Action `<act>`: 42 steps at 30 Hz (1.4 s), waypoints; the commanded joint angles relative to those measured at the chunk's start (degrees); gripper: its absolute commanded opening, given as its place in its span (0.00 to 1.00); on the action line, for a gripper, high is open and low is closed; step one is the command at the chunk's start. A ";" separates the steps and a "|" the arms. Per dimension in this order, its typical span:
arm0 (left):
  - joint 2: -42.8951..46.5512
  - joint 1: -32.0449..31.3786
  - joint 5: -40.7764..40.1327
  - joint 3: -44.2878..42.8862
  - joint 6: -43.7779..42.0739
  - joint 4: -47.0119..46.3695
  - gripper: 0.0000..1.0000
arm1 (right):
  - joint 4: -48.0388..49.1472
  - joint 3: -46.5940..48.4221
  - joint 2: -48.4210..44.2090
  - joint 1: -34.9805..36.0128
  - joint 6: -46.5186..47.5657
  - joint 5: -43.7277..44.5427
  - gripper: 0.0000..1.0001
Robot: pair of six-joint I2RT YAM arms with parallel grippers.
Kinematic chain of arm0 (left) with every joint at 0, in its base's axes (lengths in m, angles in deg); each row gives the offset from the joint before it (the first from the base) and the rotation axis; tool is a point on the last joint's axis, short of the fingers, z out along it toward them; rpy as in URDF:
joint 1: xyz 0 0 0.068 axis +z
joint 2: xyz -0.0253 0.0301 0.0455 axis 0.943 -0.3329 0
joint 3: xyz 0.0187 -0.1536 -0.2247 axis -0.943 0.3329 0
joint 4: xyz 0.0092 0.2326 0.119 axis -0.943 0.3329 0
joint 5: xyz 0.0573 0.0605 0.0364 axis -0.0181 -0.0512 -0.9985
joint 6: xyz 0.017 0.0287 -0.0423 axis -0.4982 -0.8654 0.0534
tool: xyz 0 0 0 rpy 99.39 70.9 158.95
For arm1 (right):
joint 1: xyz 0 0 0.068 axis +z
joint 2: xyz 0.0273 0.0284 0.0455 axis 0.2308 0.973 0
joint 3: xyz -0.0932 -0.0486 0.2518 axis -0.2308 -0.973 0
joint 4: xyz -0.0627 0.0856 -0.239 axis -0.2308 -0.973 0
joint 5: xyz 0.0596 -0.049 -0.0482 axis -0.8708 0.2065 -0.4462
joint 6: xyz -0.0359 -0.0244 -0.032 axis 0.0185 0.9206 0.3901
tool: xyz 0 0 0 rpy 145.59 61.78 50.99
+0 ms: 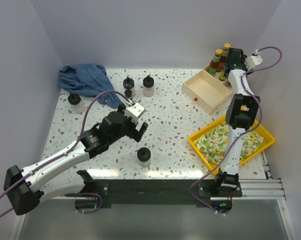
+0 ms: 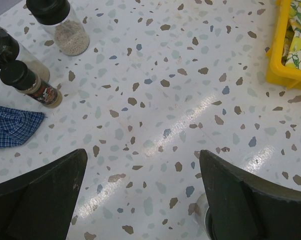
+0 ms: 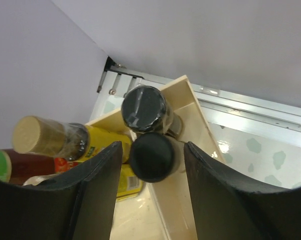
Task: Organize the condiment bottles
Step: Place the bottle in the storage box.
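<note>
Left pincer (image 2: 142,155) wide, right pincer (image 3: 153,150) half open

Slim sauce bottles (image 1: 218,61) with red and yellow labels stand upright, crowded at the far end of the wooden tray (image 1: 205,90), with two black-capped shakers (image 3: 150,156) touching beside them. On the table (image 1: 180,130) stand squat black-lidded jars: a grain-filled jar (image 2: 65,32) near a tiny dark shaker (image 2: 32,86) — and a lone jar (image 1: 143,156) by the near edge.

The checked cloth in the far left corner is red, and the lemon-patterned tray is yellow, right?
The checked cloth is blue, not red, as the top view shows. It is in the far left corner, and the lemon-patterned tray is yellow.
</note>
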 commanded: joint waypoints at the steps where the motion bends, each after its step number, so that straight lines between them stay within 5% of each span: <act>1: 0.06 -0.18 -0.15 -1.86 -1.12 -0.85 1.00 | 4.81 1.54 -0.77 0.06 1.76 -0.12 0.58; 9: 0.23 -0.26 -0.32 -1.86 -1.12 -0.85 1.00 | 4.98 -4.16 -5.25 0.15 0.27 -2.48 0.59; 14: 1.46 -0.18 -2.86 -1.68 -1.30 -0.76 1.00 | 12.08 -17.78 -14.37 0.67 2.10 -5.39 0.61; 19: 3.04 -0.18 -5.95 -1.24 -1.21 -1.20 1.00 | 17.99 -28.50 -20.89 0.58 3.60 -8.20 0.73; 36: 4.80 -0.27 -13.94 0.07 -0.77 -2.69 1.00 | 8.60 -36.51 -31.00 5.59 11.68 -27.98 0.83; 42: 6.47 -0.26 -22.46 1.13 0.37 -3.48 1.00 | 7.88 -45.56 -44.26 12.18 20.30 -35.60 0.83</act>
